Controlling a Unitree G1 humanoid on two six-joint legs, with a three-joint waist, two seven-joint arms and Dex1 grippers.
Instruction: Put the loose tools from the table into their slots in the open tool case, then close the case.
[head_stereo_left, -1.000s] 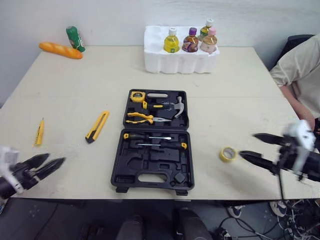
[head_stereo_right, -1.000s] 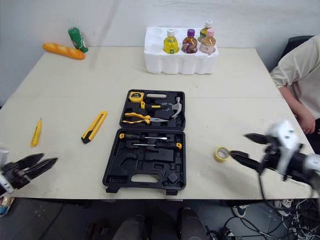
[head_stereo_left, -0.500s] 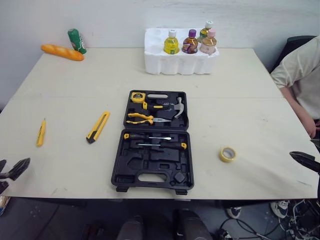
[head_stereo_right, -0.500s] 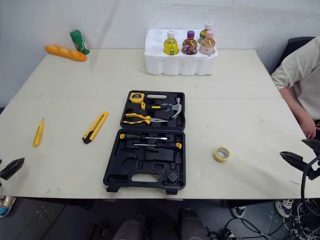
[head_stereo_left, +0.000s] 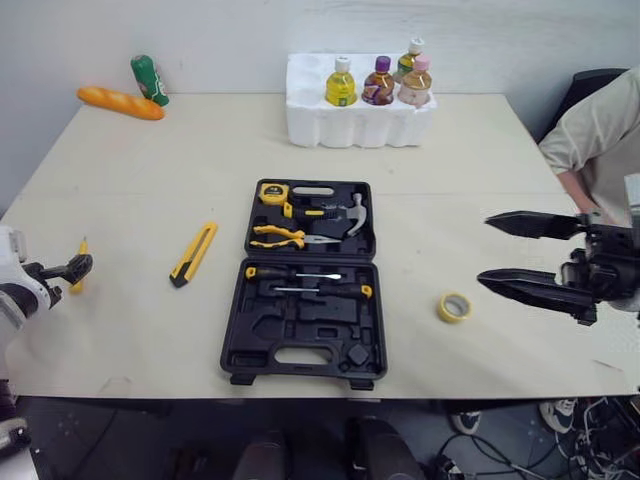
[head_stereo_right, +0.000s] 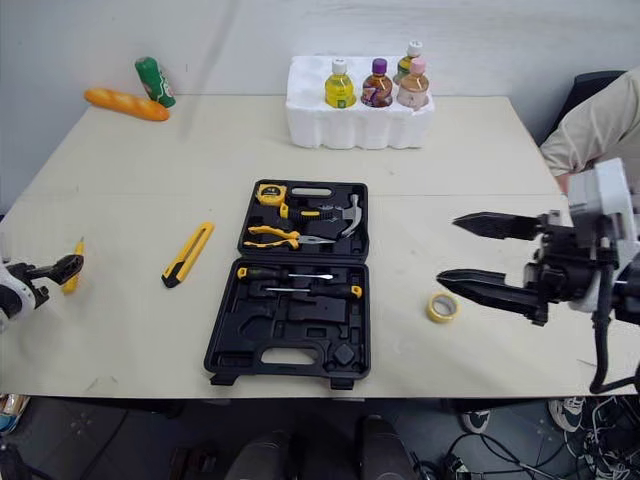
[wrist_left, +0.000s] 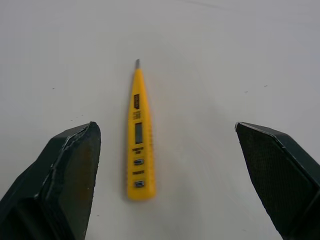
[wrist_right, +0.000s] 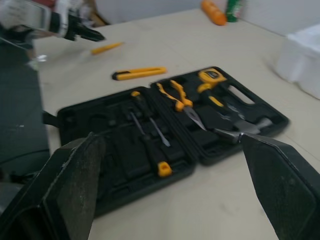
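The open black tool case (head_stereo_left: 305, 280) lies mid-table, holding a tape measure, pliers, a hammer and two screwdrivers; some slots are bare. A yellow tester pen (wrist_left: 139, 150) lies near the table's left edge, and my left gripper (head_stereo_left: 72, 270) hovers over it, open, with a finger on either side in the left wrist view. A yellow utility knife (head_stereo_left: 195, 253) lies left of the case. A yellow tape roll (head_stereo_left: 455, 307) sits to the case's right. My right gripper (head_stereo_left: 485, 250) stands open just right of the roll, holding nothing, pointing toward the case (wrist_right: 100, 120).
A white foam box (head_stereo_left: 360, 115) with several bottles stands at the back centre. A bread loaf (head_stereo_left: 122, 101) and a green can (head_stereo_left: 148, 78) lie at the back left corner. A person (head_stereo_left: 595, 140) sits at the table's right side.
Both arms drew out to the table's sides half a second ago, then came back in. The left gripper now sits over the tester pen; the right gripper is back by the tape roll.
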